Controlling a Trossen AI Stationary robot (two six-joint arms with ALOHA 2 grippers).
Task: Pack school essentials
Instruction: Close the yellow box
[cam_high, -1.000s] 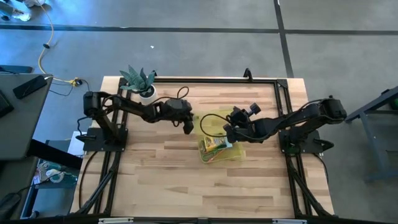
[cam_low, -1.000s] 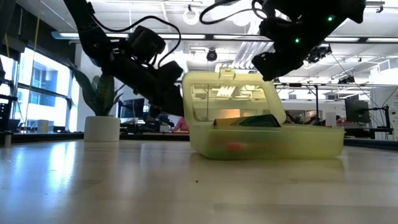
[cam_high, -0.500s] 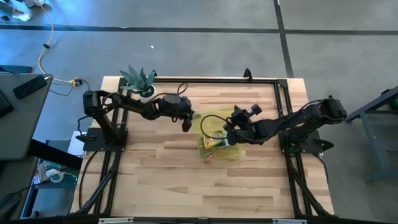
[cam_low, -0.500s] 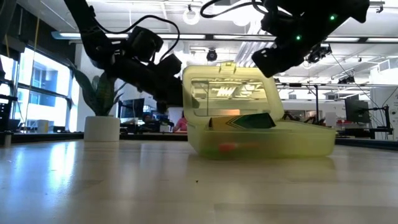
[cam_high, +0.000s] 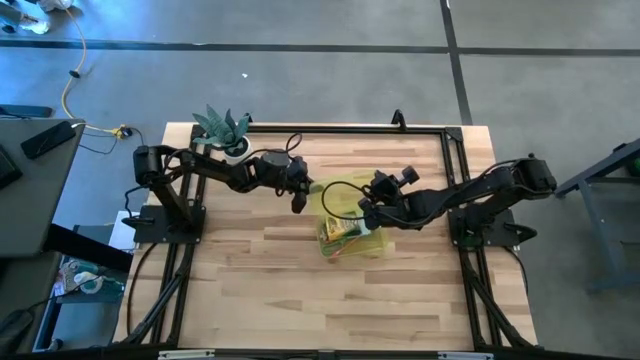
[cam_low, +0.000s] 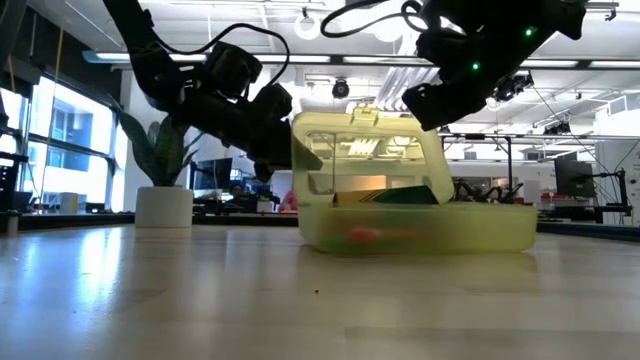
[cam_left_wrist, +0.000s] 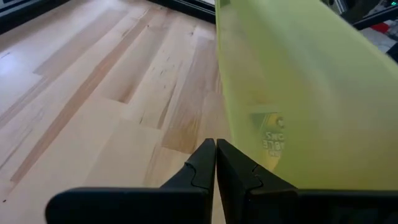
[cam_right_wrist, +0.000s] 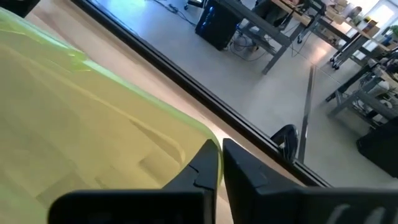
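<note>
I see the translucent yellow-green hinged plastic case (cam_high: 350, 228) sitting near the middle of the light wooden tabletop (cam_high: 260, 290), its lid (cam_low: 365, 150) standing upright behind the tray. Inside the tray I can make out the school essentials (cam_high: 343, 233) as a jumble of yellow, green and orange pieces from above; from the low camera a dark green flat item (cam_low: 400, 195) shows above the rim and a small red-orange shape (cam_low: 362, 236) glows through the wall. I cannot tell the individual pieces apart.

My left gripper (cam_high: 300, 200) is just beside the case on the lid's side, its two dark fingers pressed together with nothing between them; its wrist camera shows the fingers (cam_left_wrist: 205, 163) closed right next to the yellow-green plastic. Whether they touch the case I cannot tell.

My right gripper (cam_high: 366, 212) is over the case at the lid, with fingers together and pinching the lid's thin edge; in its wrist camera the closed fingers (cam_right_wrist: 208, 163) sit at the lid's curved edge (cam_right_wrist: 186, 124).

A small green plant in a white pot (cam_high: 228, 132) stands at the tabletop's far left corner, well apart from the case.
</note>
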